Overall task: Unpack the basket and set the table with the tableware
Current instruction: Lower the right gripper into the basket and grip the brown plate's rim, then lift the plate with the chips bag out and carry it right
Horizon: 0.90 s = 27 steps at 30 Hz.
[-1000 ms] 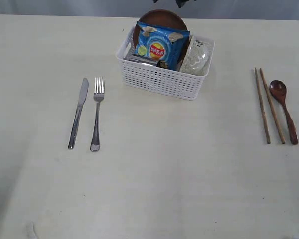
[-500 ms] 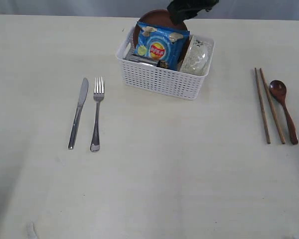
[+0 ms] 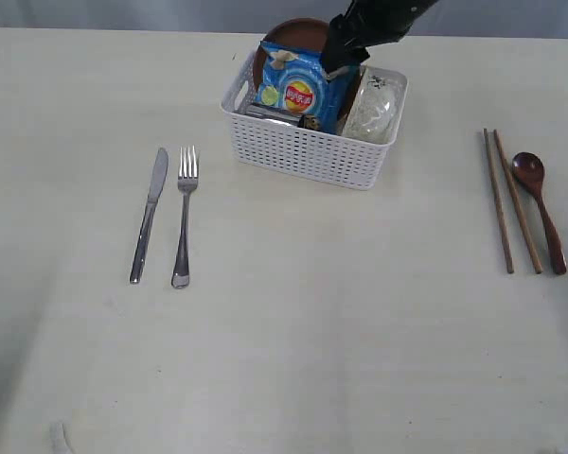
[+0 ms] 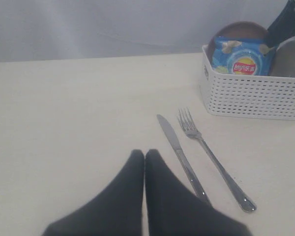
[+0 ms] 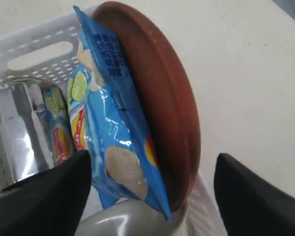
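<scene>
The right claw (image 5: 147,189) gapes wide at the far rim of the basket (image 3: 303,153), astride the on-edge reddish-brown plate (image 5: 162,93) and chip packet (image 5: 105,118), while the left claw (image 4: 144,153) hangs clenched over open bench (image 4: 64,123).

I see a white, small-holed basket (image 3: 308,156), a blue chip packet (image 3: 298,90) with a red-and-yellow logo, a reddish-brown plate (image 5: 157,98), and an off-white tabletop (image 3: 312,331).

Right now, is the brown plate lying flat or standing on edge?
On edge: the plate stands upright in the basket, behind the chip packet.
</scene>
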{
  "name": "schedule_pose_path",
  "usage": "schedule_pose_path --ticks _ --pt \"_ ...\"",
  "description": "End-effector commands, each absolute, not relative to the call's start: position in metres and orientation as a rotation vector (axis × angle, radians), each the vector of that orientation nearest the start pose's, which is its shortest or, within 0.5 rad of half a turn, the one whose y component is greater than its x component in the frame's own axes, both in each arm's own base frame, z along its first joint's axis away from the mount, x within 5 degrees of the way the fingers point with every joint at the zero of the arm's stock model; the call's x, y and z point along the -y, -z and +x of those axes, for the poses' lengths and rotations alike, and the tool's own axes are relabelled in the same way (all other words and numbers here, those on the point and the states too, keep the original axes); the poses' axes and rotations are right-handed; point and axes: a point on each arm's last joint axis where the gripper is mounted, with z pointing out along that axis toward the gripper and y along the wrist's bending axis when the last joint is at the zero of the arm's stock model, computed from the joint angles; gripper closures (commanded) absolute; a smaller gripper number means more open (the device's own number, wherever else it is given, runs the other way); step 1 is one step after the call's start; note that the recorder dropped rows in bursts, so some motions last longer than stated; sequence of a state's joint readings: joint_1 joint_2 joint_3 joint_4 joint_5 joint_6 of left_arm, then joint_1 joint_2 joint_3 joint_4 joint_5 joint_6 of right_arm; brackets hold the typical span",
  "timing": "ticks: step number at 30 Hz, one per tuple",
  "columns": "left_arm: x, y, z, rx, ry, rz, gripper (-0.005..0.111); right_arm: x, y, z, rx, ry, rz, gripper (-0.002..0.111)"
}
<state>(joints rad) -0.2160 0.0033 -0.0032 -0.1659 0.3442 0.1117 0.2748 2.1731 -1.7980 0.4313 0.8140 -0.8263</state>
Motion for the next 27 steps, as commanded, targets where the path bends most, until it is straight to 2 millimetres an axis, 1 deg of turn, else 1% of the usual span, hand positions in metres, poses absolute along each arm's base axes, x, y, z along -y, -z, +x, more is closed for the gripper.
schedule_pose_path --ticks 1,3,5,7,10,11,14,20,27 --pt "0.017 -0.183 0.051 -1.817 0.236 0.201 0.107 -0.156 -0.197 0.464 -2.311 -0.292 -1.084 0.042" --pt "0.017 -0.183 0.051 -1.817 0.236 0.201 0.107 -0.156 -0.192 0.465 -2.302 -0.286 -1.101 0.043" --pt "0.017 -0.183 0.051 -1.817 0.236 0.201 0.107 -0.157 -0.187 0.466 -2.295 -0.287 -1.114 0.052" --pt "0.017 -0.183 0.051 -1.817 0.236 0.201 0.107 -0.158 -0.187 0.468 -2.279 -0.289 -1.111 0.07" --pt "0.017 -0.183 0.051 -1.817 0.239 0.199 0.107 -0.157 -0.19 0.469 -2.24 -0.261 -1.136 0.106" --pt "0.017 -0.183 0.051 -1.817 0.24 0.199 0.107 -0.158 -0.193 0.469 -2.225 -0.258 -1.14 0.108" --pt "0.017 -0.183 0.051 -1.817 0.24 0.199 0.107 -0.158 -0.204 0.468 -2.179 -0.255 -1.14 0.108" --pt "0.017 -0.183 0.051 -1.817 0.24 0.199 0.107 -0.156 -0.237 0.465 -2.099 -0.216 -1.108 0.108" --pt "0.017 -0.183 0.051 -1.817 0.24 0.199 0.107 -0.154 -0.271 0.457 -2.039 -0.2 -1.056 0.108"
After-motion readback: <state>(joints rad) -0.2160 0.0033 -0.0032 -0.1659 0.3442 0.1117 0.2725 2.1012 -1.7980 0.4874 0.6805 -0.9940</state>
